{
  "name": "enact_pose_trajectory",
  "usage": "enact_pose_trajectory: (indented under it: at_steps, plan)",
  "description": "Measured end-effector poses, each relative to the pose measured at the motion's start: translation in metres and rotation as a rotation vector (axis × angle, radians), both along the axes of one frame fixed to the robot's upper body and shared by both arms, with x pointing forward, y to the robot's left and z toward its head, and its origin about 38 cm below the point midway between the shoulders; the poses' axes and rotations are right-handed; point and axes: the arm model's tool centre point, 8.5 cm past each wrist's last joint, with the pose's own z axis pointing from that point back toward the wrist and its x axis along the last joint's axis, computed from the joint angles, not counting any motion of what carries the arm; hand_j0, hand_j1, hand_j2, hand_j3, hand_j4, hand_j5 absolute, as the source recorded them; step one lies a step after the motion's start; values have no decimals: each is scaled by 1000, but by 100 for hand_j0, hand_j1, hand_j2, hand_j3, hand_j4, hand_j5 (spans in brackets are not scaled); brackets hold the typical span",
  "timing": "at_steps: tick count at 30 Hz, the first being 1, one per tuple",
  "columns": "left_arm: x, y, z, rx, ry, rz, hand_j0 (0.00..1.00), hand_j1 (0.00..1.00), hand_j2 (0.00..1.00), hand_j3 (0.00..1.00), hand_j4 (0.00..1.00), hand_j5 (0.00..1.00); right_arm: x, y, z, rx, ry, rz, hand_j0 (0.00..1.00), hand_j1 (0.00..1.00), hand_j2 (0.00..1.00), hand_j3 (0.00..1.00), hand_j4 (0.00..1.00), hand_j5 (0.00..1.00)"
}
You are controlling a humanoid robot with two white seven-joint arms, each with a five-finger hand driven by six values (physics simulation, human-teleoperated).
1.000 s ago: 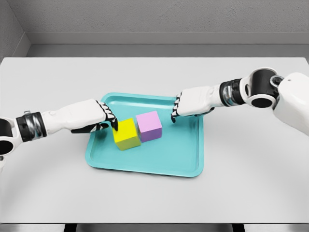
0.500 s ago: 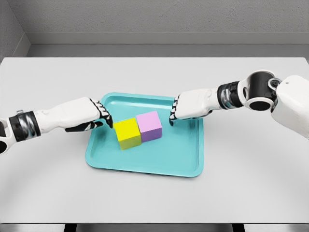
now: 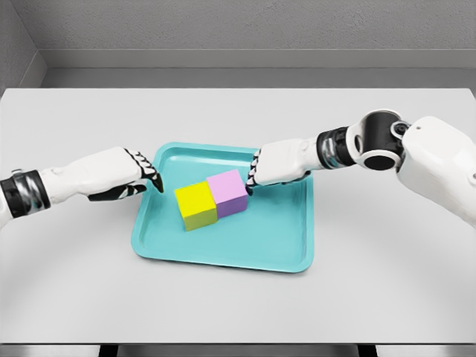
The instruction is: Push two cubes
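A yellow cube (image 3: 196,205) and a pink cube (image 3: 229,193) sit side by side, touching, in a teal tray (image 3: 245,249) at the table's middle. My right hand (image 3: 253,177) has its curled fingertips against the pink cube's right face. My left hand (image 3: 149,175) hovers over the tray's left rim, a short gap away from the yellow cube, fingers curled and holding nothing.
The tray lies on a wide grey table (image 3: 387,282). A grey wall (image 3: 238,30) runs behind the table's far edge.
My left hand has drawn back left, away from the yellow cube. My right hand has moved left until it touches the pink cube. The two cubes have closed up together.
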Motion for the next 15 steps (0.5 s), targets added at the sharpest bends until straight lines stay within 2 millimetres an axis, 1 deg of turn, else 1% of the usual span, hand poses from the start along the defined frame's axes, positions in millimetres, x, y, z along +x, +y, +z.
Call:
enact_pose_trajectory:
  at_steps: [3, 4, 5, 7, 8, 9, 10, 11, 13, 15]
  plan:
    - [1, 5, 2, 3, -4, 12, 54, 54, 54, 54, 54, 54, 0, 3, 0, 3, 1, 5, 73, 73, 73, 73, 73, 73]
    - [1, 6, 2, 3, -4, 15, 56, 56, 56, 56, 56, 56, 0, 4, 0, 4, 1, 7, 73, 73, 73, 73, 73, 73]
    - [2, 8, 2, 3, -3, 20, 57, 57, 57, 57, 57, 57, 0, 5, -1, 4, 2, 6, 73, 73, 73, 73, 73, 73]
    - [3, 12, 3, 4, -5, 32, 58, 58, 58, 58, 58, 58, 1, -3, -1, -8, -3, -7, 73, 73, 73, 73, 73, 73]
    - [4, 14, 4, 2, -5, 36, 59, 59, 59, 59, 59, 59, 3, -10, 2, -16, -11, -20, 73, 73, 73, 73, 73, 73]
    - [4, 16, 5, -1, -5, 40, 61, 61, 61, 61, 61, 61, 5, -18, 4, -24, -17, -33, 73, 73, 73, 73, 73, 73]
    - [4, 19, 7, -5, -8, 46, 73, 73, 73, 73, 73, 73, 7, -25, 7, -30, -24, -45, 73, 73, 73, 73, 73, 73]
    - [5, 22, 9, -12, -9, 55, 100, 100, 100, 100, 100, 100, 8, -32, 10, -35, -30, -56, 73, 73, 73, 73, 73, 73]
    - [6, 33, 4, -42, 17, 86, 100, 100, 100, 100, 100, 100, 9, -44, 19, -41, -50, -71, 73, 73, 73, 73, 73, 73]
    - [9, 49, 1, -66, 39, 130, 100, 100, 100, 100, 100, 100, 4, -60, 34, -29, -74, -81, 74, 74, 74, 74, 74, 74]
